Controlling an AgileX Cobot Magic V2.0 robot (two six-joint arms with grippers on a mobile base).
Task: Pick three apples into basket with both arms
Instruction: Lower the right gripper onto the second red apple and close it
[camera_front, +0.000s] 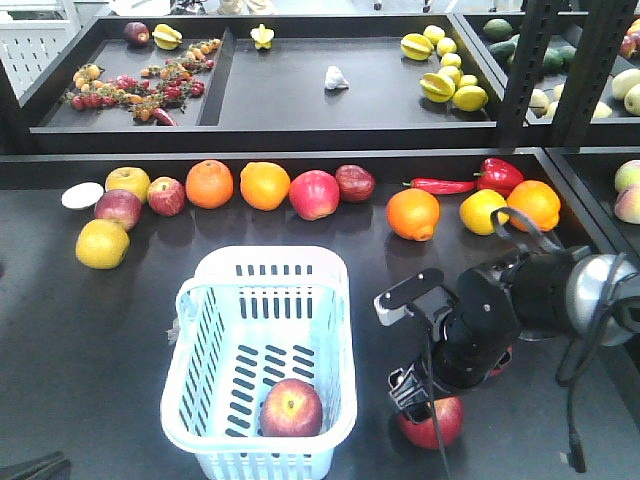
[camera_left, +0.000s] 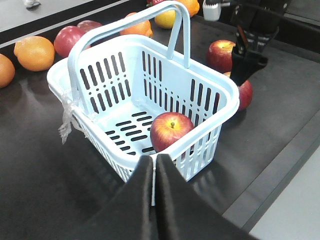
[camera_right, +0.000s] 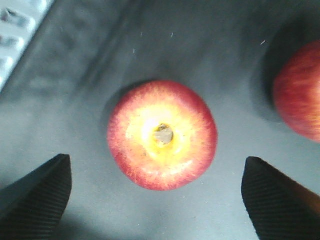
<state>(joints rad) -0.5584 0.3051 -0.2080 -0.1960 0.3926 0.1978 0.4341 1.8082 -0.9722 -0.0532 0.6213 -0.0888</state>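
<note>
Right gripper (camera_right: 156, 159), jaws wide apart, hangs over a firm, smooth, roll-prone apple (camera_right: 162, 135); probably best gripped across its widest girth.

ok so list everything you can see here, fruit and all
basket: 1, pale blue, front of the dark table
basket apple: 1, red-yellow, inside the basket
table apples: 2, red, right of the basket
oranges: 4, orange, row along the table's back
red apples: 4, red, same row
yellow fruits: 3, yellow, same row and left end
peppers: 2, red, row's right part
white disc: 1, white, row's left end
upper shelf: yellow and small red produce, uncounted
left gripper: 1, black, shut, before the basket's near wall
right gripper: 1, black, open, above one table apple
</note>
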